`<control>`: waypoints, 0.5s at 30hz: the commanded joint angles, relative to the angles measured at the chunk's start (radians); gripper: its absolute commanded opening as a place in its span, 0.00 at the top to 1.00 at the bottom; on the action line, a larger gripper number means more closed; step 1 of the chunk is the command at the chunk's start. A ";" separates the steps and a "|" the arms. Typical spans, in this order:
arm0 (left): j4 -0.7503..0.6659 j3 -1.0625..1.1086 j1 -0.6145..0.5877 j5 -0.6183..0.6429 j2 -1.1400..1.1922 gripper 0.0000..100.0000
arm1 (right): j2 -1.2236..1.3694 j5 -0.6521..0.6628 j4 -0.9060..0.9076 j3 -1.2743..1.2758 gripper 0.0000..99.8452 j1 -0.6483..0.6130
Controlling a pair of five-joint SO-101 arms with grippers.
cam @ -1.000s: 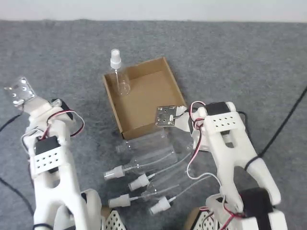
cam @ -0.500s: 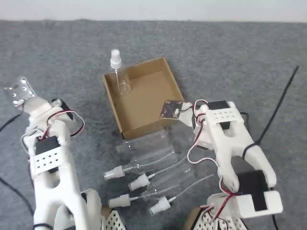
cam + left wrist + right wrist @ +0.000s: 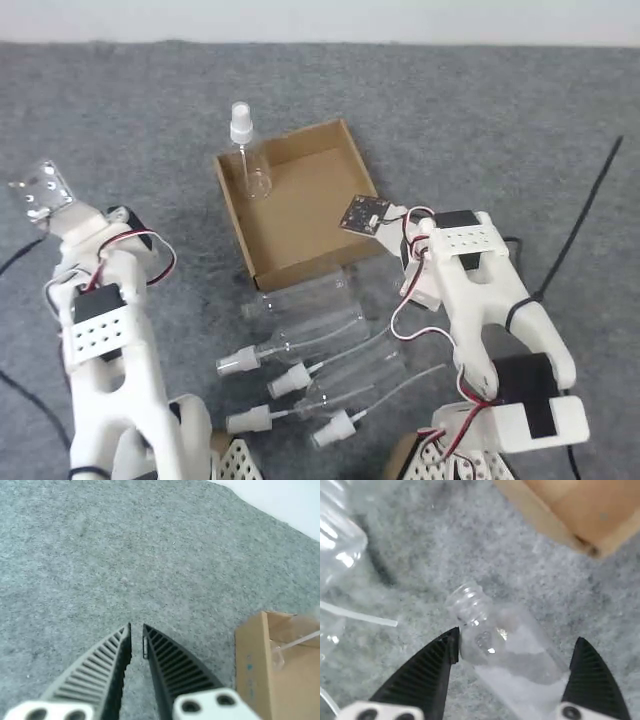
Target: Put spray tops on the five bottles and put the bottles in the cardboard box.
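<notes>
A clear bottle (image 3: pixel 507 647) without a top lies on the grey carpet between the fingers of my right gripper (image 3: pixel 517 639), which is open around it, one fingertip (image 3: pixel 452 637) beside its threaded neck. The right arm (image 3: pixel 462 262) sits by the near right corner of the cardboard box (image 3: pixel 352 165). One bottle with a white spray top (image 3: pixel 248 150) stands in the box's far left corner. More clear bottles (image 3: pixel 300 295) and several loose spray tops (image 3: pixel 238 362) lie in front of the box. My left gripper (image 3: pixel 137 628) is shut over bare carpet left of the box (image 3: pixel 257 667).
The left arm (image 3: pixel 100 330) stands at the left front of the table. A black cable (image 3: pixel 585 215) runs along the right side. The spray tops' thin tubes (image 3: pixel 400 385) trail across the carpet between the arms.
My right arm has come down a little and its wrist has turned slightly. The left arm has not moved.
</notes>
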 commanded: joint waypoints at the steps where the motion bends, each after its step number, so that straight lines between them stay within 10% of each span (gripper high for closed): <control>1: -0.032 -0.012 0.000 -0.011 -0.037 0.97 | -0.008 0.086 -0.008 -0.043 0.65 0.015; 15: -0.060 -0.001 0.000 -0.011 -0.037 0.97 | -0.008 0.261 -0.005 -0.043 0.70 0.018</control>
